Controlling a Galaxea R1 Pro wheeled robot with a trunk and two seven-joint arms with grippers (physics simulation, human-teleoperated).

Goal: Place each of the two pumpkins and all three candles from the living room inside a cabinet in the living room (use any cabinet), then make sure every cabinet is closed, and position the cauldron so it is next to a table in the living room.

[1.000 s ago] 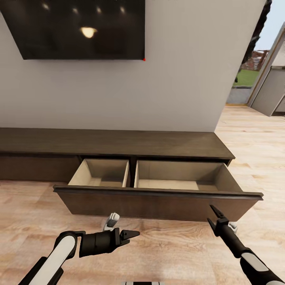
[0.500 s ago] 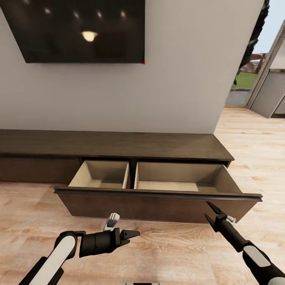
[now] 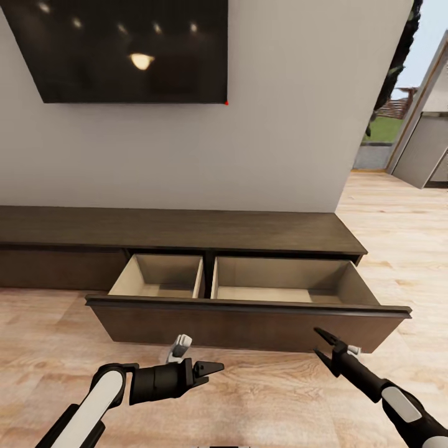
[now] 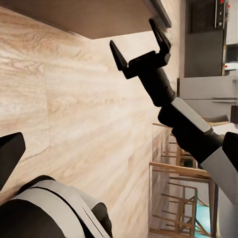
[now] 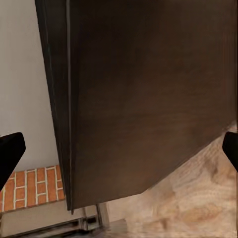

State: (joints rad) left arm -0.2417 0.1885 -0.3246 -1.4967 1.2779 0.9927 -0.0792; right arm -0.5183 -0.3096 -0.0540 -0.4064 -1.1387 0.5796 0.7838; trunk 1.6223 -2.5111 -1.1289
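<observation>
Facing the cabinet [image 3: 186,227], drawer [image 3: 249,320] pulled out, seemingly empty; left gripper [image 3: 208,368] and right gripper [image 3: 328,350] both spread, holding nothing. Next: likely fetch pumpkins, candles.

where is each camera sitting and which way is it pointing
Head view: on the robot's head, looking forward and down at the cabinet with its open drawer; both arms, left gripper and right gripper show.
Left wrist view: on the left arm, facing across the wood floor at the right gripper.
Right wrist view: on the right arm, facing the drawer front.
Shared: right gripper, drawer.
</observation>
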